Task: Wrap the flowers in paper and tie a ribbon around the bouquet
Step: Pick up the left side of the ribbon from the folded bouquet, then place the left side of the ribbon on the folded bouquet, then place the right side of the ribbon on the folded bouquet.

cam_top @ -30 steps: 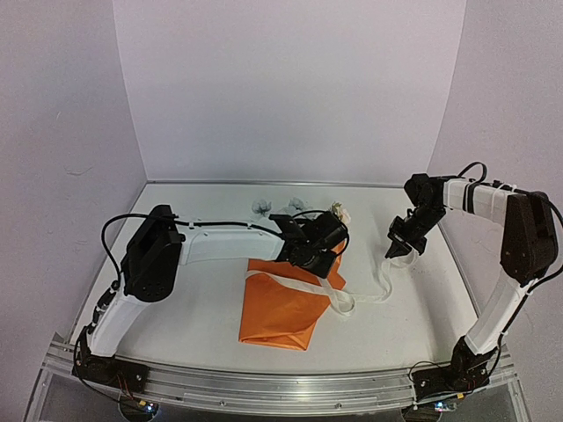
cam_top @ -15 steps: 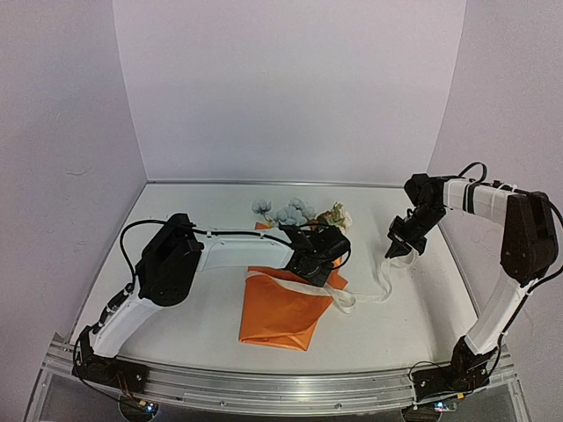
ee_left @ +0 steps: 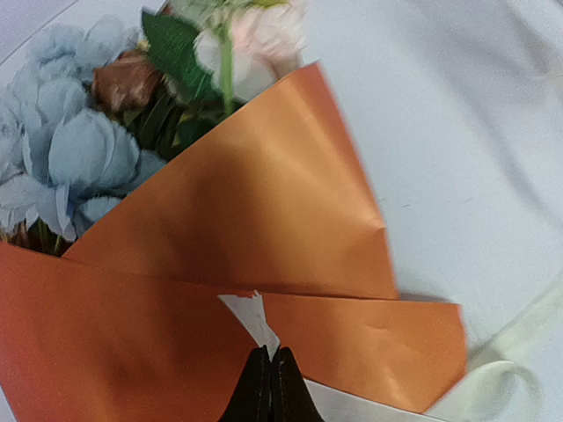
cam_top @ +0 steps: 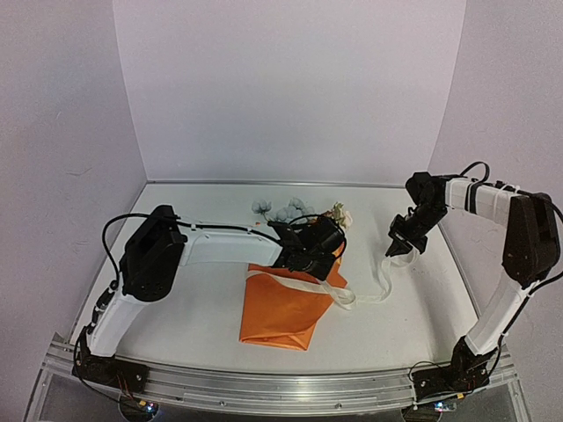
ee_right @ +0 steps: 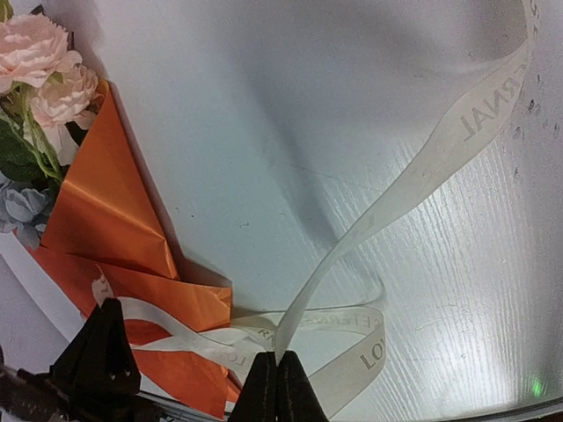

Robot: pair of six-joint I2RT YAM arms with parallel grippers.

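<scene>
The table (cam_top: 193, 308) fills the lower half of the top view. At its centre lies the paper (cam_top: 274, 327), orange face outward and already folded around the stems, so the bouquet (ee_left: 255, 202) is formed and the wrapping step reads as complete. The ribbon (ee_right: 475, 114) runs across the upper part of the orange bundle from its left edge, makes a slack loop just off the bundle's right corner, then rises toward the right of the frame. It lies loose on the wrap. No knot is visible. The flowers (cam_top: 286, 212) protrude from the far end of the wrap, toward the upper centre of the top view, with blue blooms to the left and cream-pink to the right. The left gripper (ee_left: 270, 374) sits over the upper part of the bundle with its jaws clenched. In the left wrist view a white strip of ribbon leads straight into the closed tips, so it appears to be pinching that ribbon end. The right gripper (ee_right: 275, 374) is at centre right, well apart from the bundle. Its jaws are clenched on the ribbon's other run. The step in hand is judged to be tying. The next move probably calls for crossing the two held ends over the wrap and drawing out the slack loop without dragging the light bundle sideways.
</scene>
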